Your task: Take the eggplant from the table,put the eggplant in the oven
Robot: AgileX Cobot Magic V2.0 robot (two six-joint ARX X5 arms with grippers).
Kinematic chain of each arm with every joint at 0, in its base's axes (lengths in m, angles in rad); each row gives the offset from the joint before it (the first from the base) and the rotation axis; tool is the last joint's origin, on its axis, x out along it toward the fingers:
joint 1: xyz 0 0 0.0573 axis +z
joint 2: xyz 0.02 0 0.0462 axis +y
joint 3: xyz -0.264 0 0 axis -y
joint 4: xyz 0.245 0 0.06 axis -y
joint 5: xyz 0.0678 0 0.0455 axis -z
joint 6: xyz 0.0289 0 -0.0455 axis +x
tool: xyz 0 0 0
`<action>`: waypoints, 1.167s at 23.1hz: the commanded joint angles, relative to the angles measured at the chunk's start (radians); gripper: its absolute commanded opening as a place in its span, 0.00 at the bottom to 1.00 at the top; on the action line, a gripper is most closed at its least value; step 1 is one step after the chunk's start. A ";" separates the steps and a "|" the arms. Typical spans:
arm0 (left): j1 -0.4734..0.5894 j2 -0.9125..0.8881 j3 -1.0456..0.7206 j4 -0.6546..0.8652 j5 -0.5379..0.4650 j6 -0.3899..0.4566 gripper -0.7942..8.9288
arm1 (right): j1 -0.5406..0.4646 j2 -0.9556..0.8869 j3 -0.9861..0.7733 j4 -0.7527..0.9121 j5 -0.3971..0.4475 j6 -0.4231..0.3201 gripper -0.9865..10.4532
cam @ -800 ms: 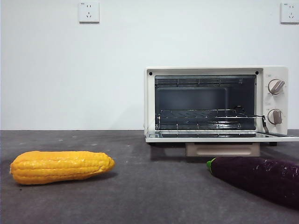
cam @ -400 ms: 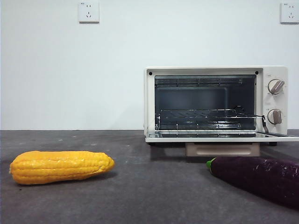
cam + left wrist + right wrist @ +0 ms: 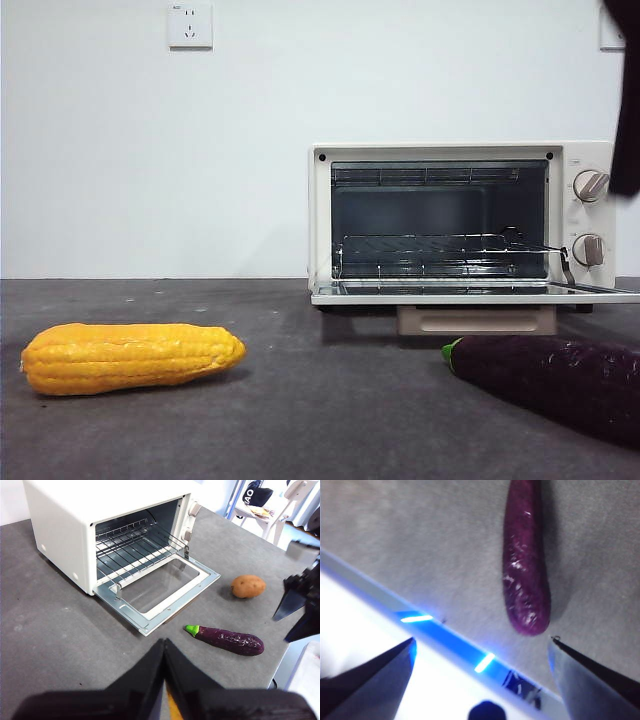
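Observation:
The dark purple eggplant (image 3: 560, 380) with its green stem tip lies on the grey table (image 3: 300, 420), in front of the oven's right half. The cream-white oven (image 3: 460, 215) stands with its door folded down flat and its wire rack bare. My right gripper (image 3: 482, 640) hovers open above the table's edge, and the eggplant's (image 3: 525, 570) rounded end lies just beyond its jaws. In the front view it shows as a dark shape (image 3: 625, 100) at the top right. My left gripper (image 3: 164, 642) is shut, held high and back from the eggplant (image 3: 225, 640).
A yellow corn cob (image 3: 130, 357) lies at the front left of the table. A brown potato (image 3: 248, 586) sits beyond the eggplant, off the open door's corner. The table's edge, lit blue (image 3: 415, 618), runs close under the right gripper.
A dark arm has come into the front view at the top right corner, in front of the oven's right side. The eggplant, corn and oven have not moved.

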 commanded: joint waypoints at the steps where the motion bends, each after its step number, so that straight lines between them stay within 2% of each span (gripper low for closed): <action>1: 0.003 0.000 -0.005 0.005 0.003 -0.006 0.08 | 0.030 0.034 -0.040 0.048 0.039 0.052 0.48; 6: 0.003 0.000 -0.005 0.005 0.003 -0.006 0.08 | 0.074 0.110 -0.066 0.119 0.115 0.082 0.48; 16: -0.014 0.000 -0.005 -0.003 -0.001 -0.002 0.08 | 0.100 0.307 -0.092 0.227 0.156 0.105 0.47; 17: -0.014 0.000 -0.005 -0.002 -0.001 -0.002 0.08 | 0.100 0.311 -0.092 0.225 0.165 0.114 0.45; 19: -0.014 0.001 -0.005 -0.002 -0.001 0.005 0.08 | 0.100 0.311 -0.092 0.219 0.174 0.127 0.31; 21: -0.014 0.002 -0.005 -0.002 -0.001 0.005 0.08 | 0.100 0.311 -0.092 0.219 0.175 0.133 0.30; 23: -0.014 0.008 -0.005 -0.001 -0.001 0.005 0.08 | 0.100 0.311 -0.092 0.219 0.175 0.133 0.17; 26: -0.014 0.016 -0.005 -0.002 -0.001 0.005 0.08 | 0.100 0.311 -0.092 0.221 0.175 0.133 0.13; 27: -0.014 0.018 -0.005 -0.002 -0.001 0.005 0.08 | 0.100 0.311 -0.092 0.222 0.174 0.133 0.08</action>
